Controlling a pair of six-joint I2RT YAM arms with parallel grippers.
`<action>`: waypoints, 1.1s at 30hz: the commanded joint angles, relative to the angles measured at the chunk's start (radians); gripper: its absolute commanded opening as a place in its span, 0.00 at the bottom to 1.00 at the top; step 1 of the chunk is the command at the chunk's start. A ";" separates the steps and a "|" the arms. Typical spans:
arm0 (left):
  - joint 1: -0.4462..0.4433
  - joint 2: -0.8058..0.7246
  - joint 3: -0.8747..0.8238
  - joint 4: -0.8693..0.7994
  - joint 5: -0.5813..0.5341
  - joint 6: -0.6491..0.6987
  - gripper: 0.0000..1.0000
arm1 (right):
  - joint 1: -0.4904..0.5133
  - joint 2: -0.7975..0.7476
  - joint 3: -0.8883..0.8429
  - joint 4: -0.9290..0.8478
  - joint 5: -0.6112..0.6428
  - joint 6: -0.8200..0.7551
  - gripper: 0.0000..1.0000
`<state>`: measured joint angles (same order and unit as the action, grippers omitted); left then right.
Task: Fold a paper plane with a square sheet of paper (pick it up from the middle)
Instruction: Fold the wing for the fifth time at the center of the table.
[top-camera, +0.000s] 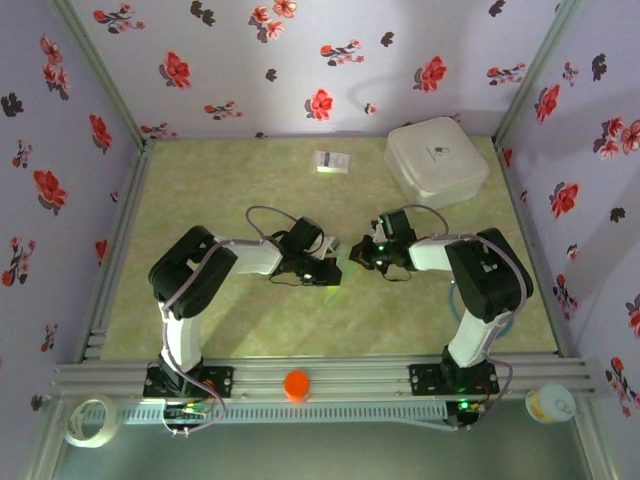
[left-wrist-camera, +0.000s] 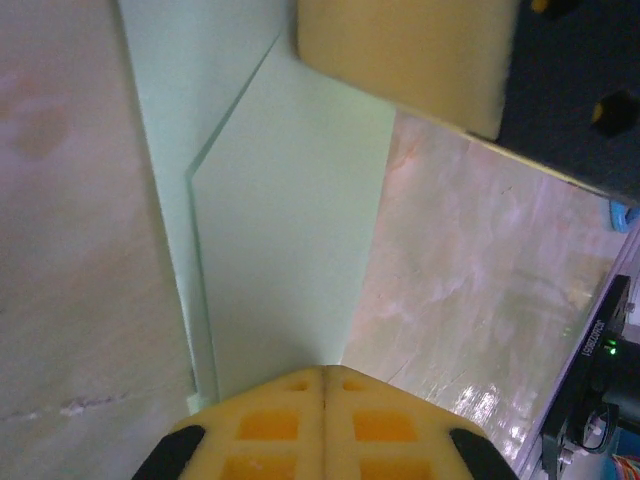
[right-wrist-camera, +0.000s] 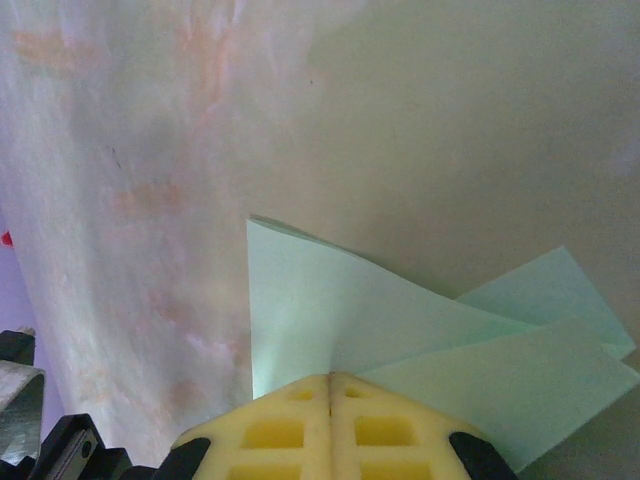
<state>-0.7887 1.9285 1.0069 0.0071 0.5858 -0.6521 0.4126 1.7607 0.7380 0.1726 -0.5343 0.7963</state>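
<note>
Midway across the surface (top-camera: 250, 320), my left tool (left-wrist-camera: 323, 372) and right tool (right-wrist-camera: 330, 378) each pinch the folded paper (left-wrist-camera: 290, 230) between them; it looks lifted slightly, though I can't be sure.

Lilac walls (top-camera: 300, 60), red-and-black flower print, on 3 sides; pale green marbled tabletop (top-camera: 220, 180); aluminium rail (top-camera: 360, 372) at near edge.
</note>
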 joint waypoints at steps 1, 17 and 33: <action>-0.011 -0.038 0.029 -0.129 0.003 -0.006 0.00 | -0.008 0.024 -0.037 -0.056 0.082 0.004 0.00; -0.015 0.075 0.113 -0.138 0.026 -0.010 0.10 | -0.009 0.042 -0.048 -0.042 0.085 0.014 0.00; -0.066 -0.121 -0.161 -0.280 -0.112 0.062 0.08 | -0.017 0.049 -0.054 -0.058 0.100 0.001 0.00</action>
<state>-0.8280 1.8278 0.9131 -0.0650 0.5152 -0.6197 0.4114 1.7618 0.7227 0.2058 -0.5396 0.8120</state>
